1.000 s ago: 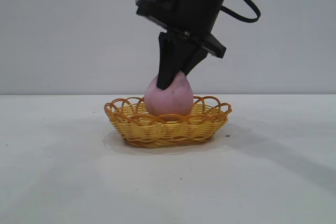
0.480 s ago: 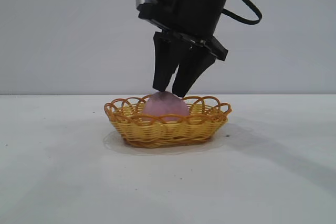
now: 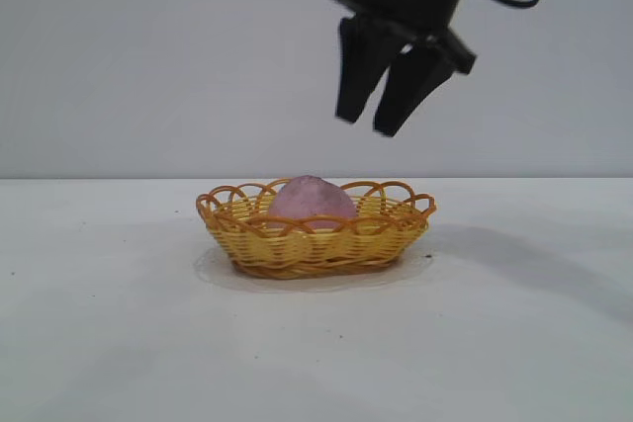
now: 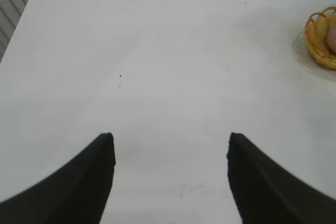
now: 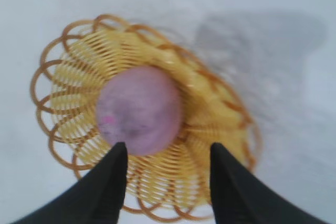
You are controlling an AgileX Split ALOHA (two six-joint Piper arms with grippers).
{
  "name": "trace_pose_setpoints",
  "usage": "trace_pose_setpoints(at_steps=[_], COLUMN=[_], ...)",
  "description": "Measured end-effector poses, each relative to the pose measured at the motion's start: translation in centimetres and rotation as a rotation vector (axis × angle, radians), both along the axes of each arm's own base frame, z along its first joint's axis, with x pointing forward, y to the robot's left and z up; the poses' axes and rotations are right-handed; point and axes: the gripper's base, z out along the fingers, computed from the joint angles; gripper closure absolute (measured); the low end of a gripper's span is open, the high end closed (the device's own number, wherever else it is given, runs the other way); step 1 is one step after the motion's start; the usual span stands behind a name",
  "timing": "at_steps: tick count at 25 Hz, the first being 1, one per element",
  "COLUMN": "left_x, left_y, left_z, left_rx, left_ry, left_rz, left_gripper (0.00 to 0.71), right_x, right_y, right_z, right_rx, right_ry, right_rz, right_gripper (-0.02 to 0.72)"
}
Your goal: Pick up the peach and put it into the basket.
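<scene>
The pink-mauve peach [image 3: 311, 196] lies inside the yellow wicker basket [image 3: 315, 241] at the table's middle, its top just above the looped rim. From the right wrist the peach [image 5: 138, 109] rests on the woven floor of the basket [image 5: 220, 124]. My right gripper [image 3: 367, 127] hangs open well above the basket, a little to its right, with nothing between its fingers [image 5: 107, 182]. My left gripper [image 4: 170, 140] is open over bare table far from the basket [image 4: 318, 40], which shows at that view's edge.
A white tabletop [image 3: 119, 323] surrounds the basket on all sides, with a plain grey wall behind. The right arm's shadow [image 5: 262, 45] falls on the table beside the basket.
The right gripper let go of the peach, which settled lower into the basket. The gripper then opened wider and rose up and to the right, away from the basket.
</scene>
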Motion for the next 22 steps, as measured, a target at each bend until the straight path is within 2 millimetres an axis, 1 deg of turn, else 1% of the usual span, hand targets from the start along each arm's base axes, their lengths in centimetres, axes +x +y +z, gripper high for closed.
trace_pose_setpoints(at_steps=[2, 5, 8, 11, 14, 16, 18, 22], left_x=[0.0, 0.0, 0.0, 0.0, 0.0, 0.0, 0.0, 0.0], left_y=[0.0, 0.0, 0.0, 0.0, 0.0, 0.0, 0.0, 0.0], left_z=[0.0, 0.0, 0.0, 0.0, 0.0, 0.0, 0.0, 0.0], left_rx=[0.0, 0.0, 0.0, 0.0, 0.0, 0.0, 0.0, 0.0], left_ry=[0.0, 0.0, 0.0, 0.0, 0.0, 0.0, 0.0, 0.0], left_rz=[0.0, 0.0, 0.0, 0.0, 0.0, 0.0, 0.0, 0.0], left_gripper=[0.301, 0.301, 0.301, 0.301, 0.301, 0.301, 0.301, 0.301], right_x=[0.6, 1.5, 2.0, 2.4, 2.2, 2.1, 2.1, 2.2], right_y=[-1.6, -4.0, -5.8, -6.9, -6.9, -6.8, -7.4, -9.6], right_z=[0.3, 0.2, 0.1, 0.1, 0.3, 0.3, 0.1, -0.3], right_rx=[-0.017, -0.063, -0.097, -0.102, -0.052, -0.04, -0.101, -0.326], right_ry=[-0.016, -0.033, -0.044, -0.044, -0.001, 0.04, 0.051, 0.062], right_rz=[-0.029, -0.066, -0.094, -0.116, -0.134, -0.2, -0.253, -0.436], right_gripper=[0.392, 0.392, 0.392, 0.392, 0.392, 0.392, 0.392, 0.392])
